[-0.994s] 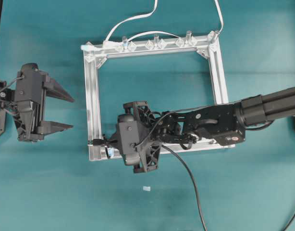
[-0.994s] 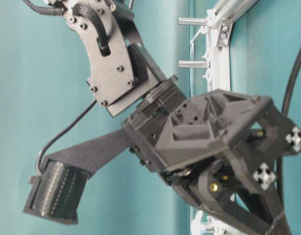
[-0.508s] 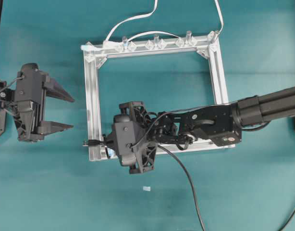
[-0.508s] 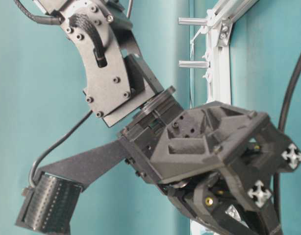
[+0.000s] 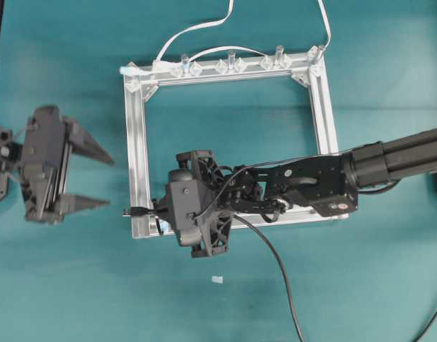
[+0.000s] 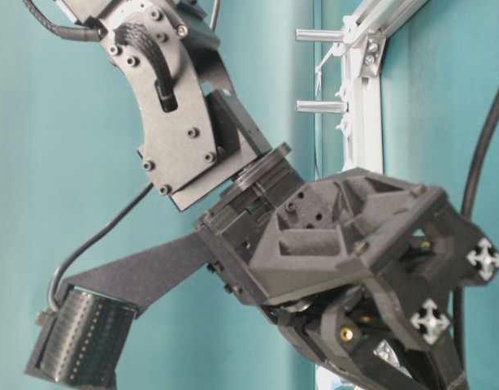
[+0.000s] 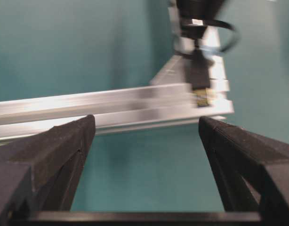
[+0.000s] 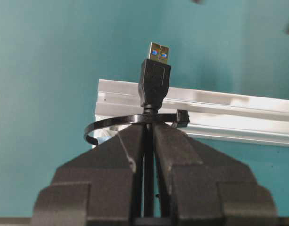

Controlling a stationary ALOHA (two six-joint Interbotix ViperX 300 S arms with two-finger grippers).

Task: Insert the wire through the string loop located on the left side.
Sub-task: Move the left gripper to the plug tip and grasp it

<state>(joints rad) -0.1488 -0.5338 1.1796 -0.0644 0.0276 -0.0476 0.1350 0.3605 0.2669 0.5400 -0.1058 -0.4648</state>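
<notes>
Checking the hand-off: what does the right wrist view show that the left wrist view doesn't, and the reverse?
Right wrist view alone: the right gripper shut on the wire just behind the plug, and the string loop, a thin dark band circling the cable at the plug's base.

Left wrist view alone: the left gripper open, its fingers spread wide, with teal table between them.

Both: the plug with its metal tip past the aluminium frame, seen from opposite ends.

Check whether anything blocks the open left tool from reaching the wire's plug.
Nothing visible does. The left tool is open, facing the plug poking past the frame corner, held by the right tool; bare table between.
</notes>
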